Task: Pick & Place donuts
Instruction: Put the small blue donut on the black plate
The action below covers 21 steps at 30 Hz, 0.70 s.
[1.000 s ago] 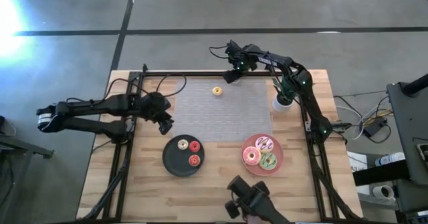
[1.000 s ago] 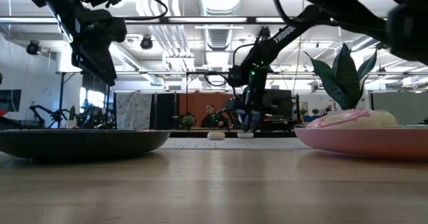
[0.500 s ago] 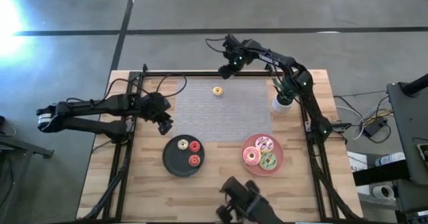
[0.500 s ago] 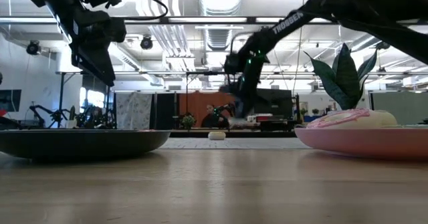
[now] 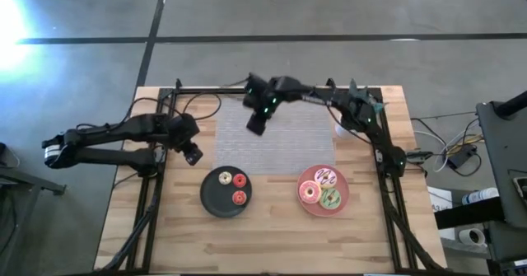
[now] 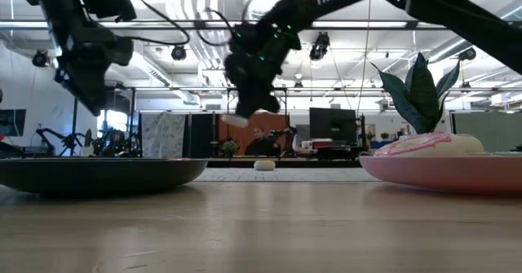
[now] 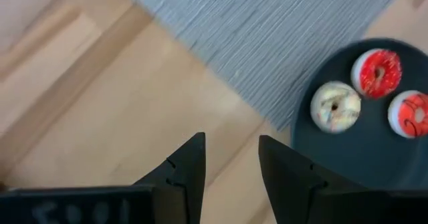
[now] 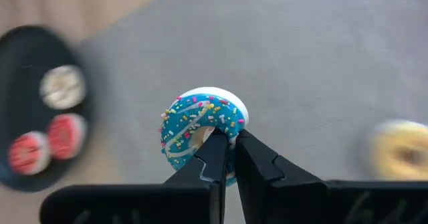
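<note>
right gripper (image 8: 227, 158) is clamped on a tiny blue donut (image 8: 202, 127), held in air over the grey mat (image 5: 280, 132), w/ a yellow donut (image 8: 400, 152) lying on the mat nearby. left gripper (image 7: 231, 158), fingers apart, waits by the dark plate (image 5: 212, 198), near the desk's left edge.

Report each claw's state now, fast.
Left claw: open, empty, above the wood beside the dark plate.
Right claw: shut on the blue donut, carried above the grey mat.
</note>
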Each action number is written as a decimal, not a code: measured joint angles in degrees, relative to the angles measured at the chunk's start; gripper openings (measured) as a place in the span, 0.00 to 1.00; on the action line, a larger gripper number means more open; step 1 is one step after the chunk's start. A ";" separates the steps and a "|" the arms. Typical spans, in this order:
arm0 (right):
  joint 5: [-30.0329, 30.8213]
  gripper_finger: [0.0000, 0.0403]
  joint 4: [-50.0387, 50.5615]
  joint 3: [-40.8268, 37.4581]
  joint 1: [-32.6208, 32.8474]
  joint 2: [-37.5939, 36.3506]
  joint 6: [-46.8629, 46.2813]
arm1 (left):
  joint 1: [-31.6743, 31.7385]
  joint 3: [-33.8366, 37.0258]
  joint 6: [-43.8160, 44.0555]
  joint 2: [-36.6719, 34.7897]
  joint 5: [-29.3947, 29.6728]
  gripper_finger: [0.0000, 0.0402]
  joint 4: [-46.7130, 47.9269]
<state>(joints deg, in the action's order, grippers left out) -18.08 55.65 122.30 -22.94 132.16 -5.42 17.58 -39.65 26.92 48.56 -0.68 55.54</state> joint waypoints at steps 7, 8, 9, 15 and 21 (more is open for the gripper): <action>0.00 0.03 -2.92 -0.42 8.92 0.00 -5.90 | -0.06 2.81 4.83 -7.92 0.92 0.28 2.03; 0.03 0.03 -4.01 -0.57 10.16 0.00 -7.90 | -0.06 3.25 4.72 -9.06 1.60 0.28 1.88; 0.03 0.03 -5.30 -0.61 11.39 0.02 -10.22 | -0.06 3.61 4.49 -10.05 2.35 0.28 1.76; 0.02 0.03 -20.64 -0.66 17.41 1.44 -28.53 | 0.03 4.15 3.63 -13.58 3.41 0.28 1.31; 3.05 0.03 -24.94 -0.72 20.70 4.94 -41.50 | -0.01 4.15 3.58 -14.59 3.38 0.28 0.58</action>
<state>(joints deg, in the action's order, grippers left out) -15.02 30.72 121.58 -2.23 137.10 -46.93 17.56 -35.51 30.50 33.97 2.70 56.12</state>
